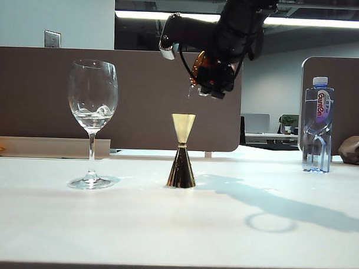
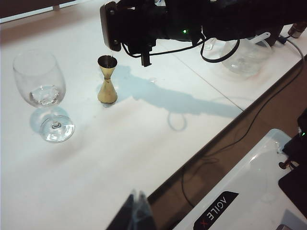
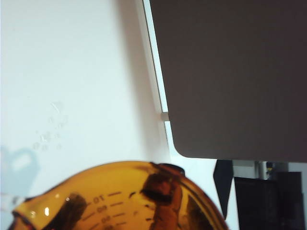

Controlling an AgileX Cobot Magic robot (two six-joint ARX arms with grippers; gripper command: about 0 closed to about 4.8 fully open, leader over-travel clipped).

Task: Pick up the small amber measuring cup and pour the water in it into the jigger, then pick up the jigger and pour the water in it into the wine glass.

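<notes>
A: What's the biggest thing out there?

B: The white table (image 1: 176, 229). On it, in the exterior view, the glass (image 1: 92, 122) stands upright at about 9 o'clock from the jigger (image 1: 182, 150), well apart from it, with a little clear liquid in its bowl. A clear bottle (image 1: 317, 124) stands upright far off at 3 o'clock, near the table's back edge.

A: And the arms?

B: The right arm reaches in from 1 o'clock, its gripper (image 1: 212, 76) hanging above the jigger at about 12 to 1 o'clock. It is clamped on the amber cup (image 1: 199, 67), which is tipped over toward the jigger.

A: Is anything coming out?

B: Yes, a thin thread of water (image 1: 189, 99) drops from the cup's lip to the jigger's upper cone. The left wrist view shows the same stream meeting the jigger's open mouth (image 2: 107, 61).

A: The jigger itself?

B: Upright on the table, pale small cone on top, darker wide cone below, nothing touching it.

A: The right wrist view?

B: The tilted cup (image 3: 120, 199) fills the near edge, printed scale marks showing through its wall.

A: The left gripper (image 2: 136, 213)?

B: Only dark finger tips show in its own view, away from all vessels; its jaws are shut on nothing
</notes>
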